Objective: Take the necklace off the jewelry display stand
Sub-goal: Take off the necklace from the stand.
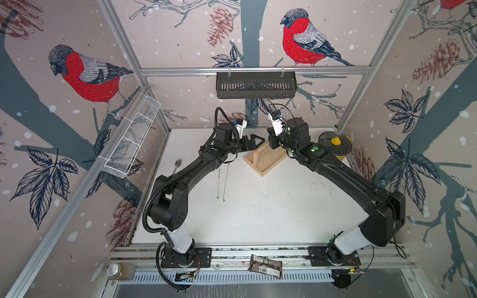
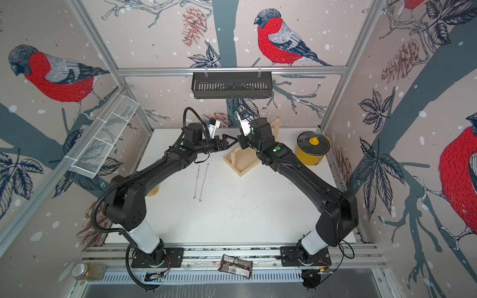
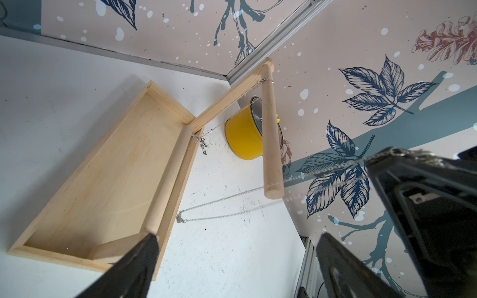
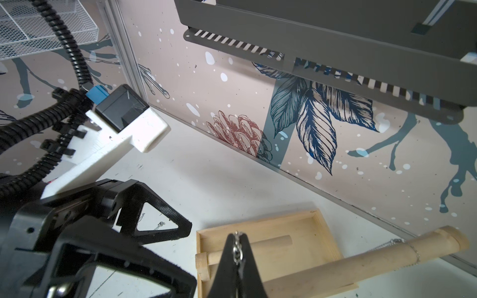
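Observation:
The jewelry display stand is pale wood, with a tray base [image 1: 265,161] [image 2: 242,162] [image 3: 103,180] and a round crossbar [image 3: 271,129] [image 4: 361,260]. My right gripper [image 4: 237,247] [image 1: 272,140] [image 2: 242,143] is shut on a thin silver necklace [image 3: 227,198] above the tray. The chain stretches past the crossbar's free end; whether it still loops the bar I cannot tell. Another chain [image 3: 265,80] [image 4: 415,254] hangs near the bar's far end. My left gripper [image 3: 237,247] [image 1: 258,142] [image 2: 231,142] hovers open and empty, facing the right one.
Two chains [image 1: 222,182] [image 2: 201,180] lie on the white table under the left arm. A yellow pot with a glass lid [image 1: 335,144] [image 2: 312,149] stands right of the stand. A spoon [image 1: 177,165], a black wall shelf [image 1: 255,85] and a wire basket [image 1: 131,139] sit around.

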`<state>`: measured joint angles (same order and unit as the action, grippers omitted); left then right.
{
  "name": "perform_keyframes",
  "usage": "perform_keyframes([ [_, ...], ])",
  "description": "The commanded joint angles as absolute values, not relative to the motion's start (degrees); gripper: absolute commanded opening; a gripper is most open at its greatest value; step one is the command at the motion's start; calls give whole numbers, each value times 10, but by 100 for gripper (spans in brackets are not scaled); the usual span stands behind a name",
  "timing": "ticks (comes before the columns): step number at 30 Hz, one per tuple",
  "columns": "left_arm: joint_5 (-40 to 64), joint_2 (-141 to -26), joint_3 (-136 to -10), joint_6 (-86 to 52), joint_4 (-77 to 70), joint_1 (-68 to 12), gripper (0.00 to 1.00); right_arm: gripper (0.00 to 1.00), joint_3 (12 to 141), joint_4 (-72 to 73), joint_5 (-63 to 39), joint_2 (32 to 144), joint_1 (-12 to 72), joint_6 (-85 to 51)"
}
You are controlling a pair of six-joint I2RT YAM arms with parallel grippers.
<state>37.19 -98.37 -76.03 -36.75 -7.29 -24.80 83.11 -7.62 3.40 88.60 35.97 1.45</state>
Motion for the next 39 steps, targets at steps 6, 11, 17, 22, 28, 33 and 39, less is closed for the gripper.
perform_keyframes([
  [6, 373, -963, -751, -319, -108, -245, 96, 4, 853, -74, 41, 889, 370, 19],
  [11, 378, -957, -749, -303, -114, -245, 95, 4, 869, -82, 41, 888, 375, 22],
  [17, 384, -944, -737, -280, -132, -245, 94, 4, 887, -92, 36, 883, 379, 25],
  [22, 404, -941, -726, -264, -155, -245, 92, 4, 901, -101, 31, 875, 381, 27],
  [28, 429, -946, -721, -249, -172, -245, 89, 5, 926, -117, 21, 868, 384, 32],
  [33, 449, -951, -715, -240, -188, -245, 86, 4, 946, -130, 7, 864, 385, 35],
  [39, 477, -958, -710, -246, -215, -246, 82, 4, 958, -143, -1, 859, 391, 39],
])
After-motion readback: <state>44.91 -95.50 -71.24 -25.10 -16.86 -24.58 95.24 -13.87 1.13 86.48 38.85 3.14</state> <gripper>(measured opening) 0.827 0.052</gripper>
